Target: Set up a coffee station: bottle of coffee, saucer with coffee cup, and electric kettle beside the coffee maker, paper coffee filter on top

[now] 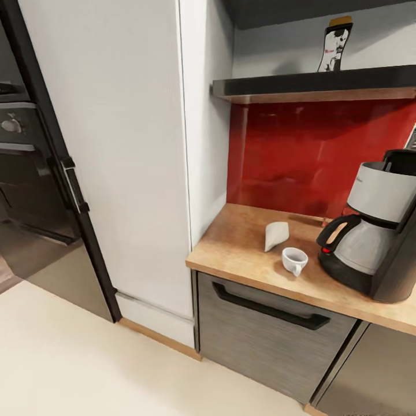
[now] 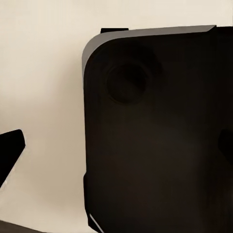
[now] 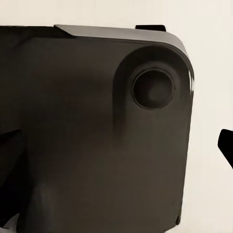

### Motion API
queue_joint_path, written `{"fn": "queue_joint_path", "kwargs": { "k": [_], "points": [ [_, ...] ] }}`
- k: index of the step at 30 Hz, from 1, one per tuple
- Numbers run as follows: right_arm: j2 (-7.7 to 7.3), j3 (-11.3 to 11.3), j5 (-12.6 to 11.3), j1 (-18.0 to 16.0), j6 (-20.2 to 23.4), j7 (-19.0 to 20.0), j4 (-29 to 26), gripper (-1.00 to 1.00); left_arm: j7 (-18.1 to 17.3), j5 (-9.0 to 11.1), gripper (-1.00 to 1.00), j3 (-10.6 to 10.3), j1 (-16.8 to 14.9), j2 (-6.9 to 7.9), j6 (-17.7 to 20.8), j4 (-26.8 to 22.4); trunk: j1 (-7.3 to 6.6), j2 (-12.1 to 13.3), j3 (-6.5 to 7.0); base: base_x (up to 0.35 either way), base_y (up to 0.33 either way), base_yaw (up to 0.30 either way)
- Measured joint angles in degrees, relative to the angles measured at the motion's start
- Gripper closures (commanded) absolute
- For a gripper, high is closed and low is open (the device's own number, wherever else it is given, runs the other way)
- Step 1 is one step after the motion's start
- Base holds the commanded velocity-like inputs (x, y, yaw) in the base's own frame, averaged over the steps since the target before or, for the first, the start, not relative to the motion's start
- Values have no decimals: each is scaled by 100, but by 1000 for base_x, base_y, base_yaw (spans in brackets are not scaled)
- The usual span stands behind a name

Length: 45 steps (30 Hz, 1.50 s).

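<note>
1. Counter: wooden top over a grey drawer, red backsplash behind it. It is where the station goes.
2. Coffee maker stands at the counter's right end, cut off by the frame edge. It is already where the task wants it, so I'd leave it.
3. Filter, a white paper cone, lies on its side on the counter, left of the maker and well apart from it. Not yet on top of the maker.
4. Cup, white, sits upright just in front of the filter, directly on the wood. No saucer under it.
5. Bottle stands on the dark shelf above the backsplash, not yet moved to the counter.
6. Arms look tucked: both wrist cameras face a dark rounded body panel over pale floor, probably the robot's own base, a travel pose.
7. Grippers: only dark slivers at the wrist frame edges, possibly fingertips; can't tell whether either is open or closed. Nothing seen held.
8. Saucer and kettle not spotted here; the counter runs out of frame to the right.
</note>
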Motion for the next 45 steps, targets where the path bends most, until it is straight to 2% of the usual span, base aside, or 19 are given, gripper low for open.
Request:
{"fn": "queue_joint_path", "kwargs": {
  "k": [10,25,34,45],
  "points": [
    [2,1,0,0,-1,0,0,-100,0,0,-100,0,-5,-1,0,0,0,0,0,186,273,-268],
    [-2,-3,0,0,-1,0,-4,-100,-4,4,-100,18,11,-32,25,16,2,0,0,19,19,-269],
    [6,-11,-6,0,-3,-12,-4,-100,0,-24,-100,7,13,-66,28,17,-195,360,161,0,0,-255],
    [38,-16,-13,0,-8,-16,-6,-100,2,-23,-100,-3,-10,-38,111,8,-437,801,359,0,0,-32]
  ]
}}
